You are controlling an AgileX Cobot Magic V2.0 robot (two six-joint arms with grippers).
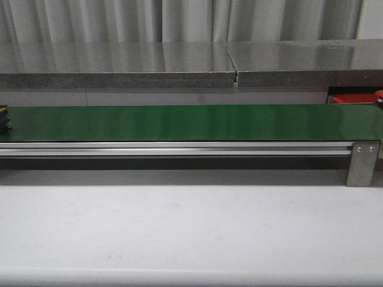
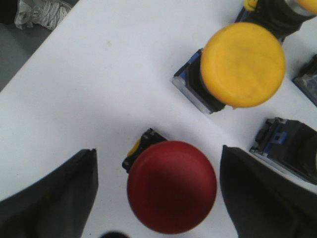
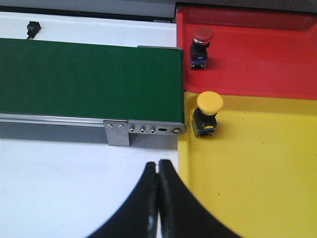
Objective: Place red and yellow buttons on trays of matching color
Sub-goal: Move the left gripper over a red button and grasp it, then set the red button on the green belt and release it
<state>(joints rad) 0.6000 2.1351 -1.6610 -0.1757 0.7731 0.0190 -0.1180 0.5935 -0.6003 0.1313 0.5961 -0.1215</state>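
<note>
Red button (image 2: 171,186) is sitting on the white desk (image 2: 99,89) between the wide-open jaws of the left gripper (image 2: 158,198), not yet touched. Yellow button (image 2: 243,64) is lying near it, further out. Smooth domed cap is looking slippery, so a grip on the boxy dark base seems safer; likely light, rigid plastic. Right gripper (image 3: 158,198), jaws closed and empty, is hovering near the yellow tray (image 3: 257,168) and red tray (image 3: 257,64), each already holding one matching button.
</note>
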